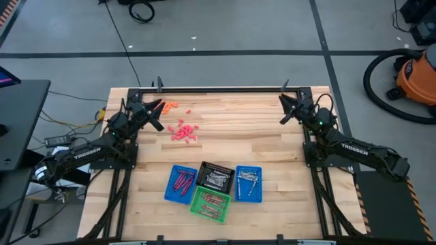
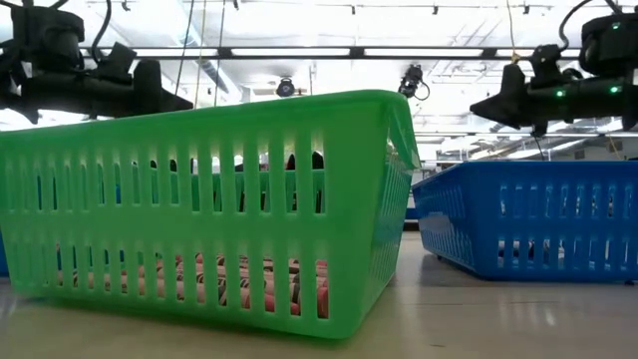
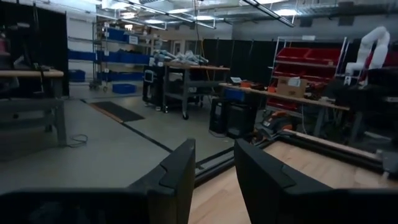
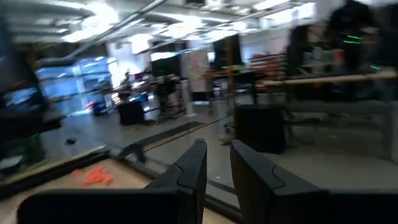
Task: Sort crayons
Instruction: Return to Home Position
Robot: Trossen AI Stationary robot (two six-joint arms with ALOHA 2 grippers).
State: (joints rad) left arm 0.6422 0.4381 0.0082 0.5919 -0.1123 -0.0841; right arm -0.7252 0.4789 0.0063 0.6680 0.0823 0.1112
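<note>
Loose pink-red crayons (image 1: 182,131) lie scattered on the wooden table at the far left, and a few orange crayons (image 1: 169,105) lie beyond them by the far edge (image 4: 96,176). More crayons lie in the baskets near the front: maroon ones in the left blue basket (image 1: 181,184), silvery ones in the black basket (image 1: 216,178) and the right blue basket (image 1: 248,184), and reddish ones in the green basket (image 1: 210,203). My left gripper (image 1: 158,114) (image 3: 214,171) hovers at the far left, open and with nothing in it. My right gripper (image 1: 283,109) (image 4: 217,171) hovers at the far right, also open with nothing in it.
A black frame rail (image 1: 225,89) runs along the table's far edge. In the low view the green basket (image 2: 199,199) and a blue basket (image 2: 528,214) fill the foreground. Bare wood (image 1: 238,136) lies between the two arms.
</note>
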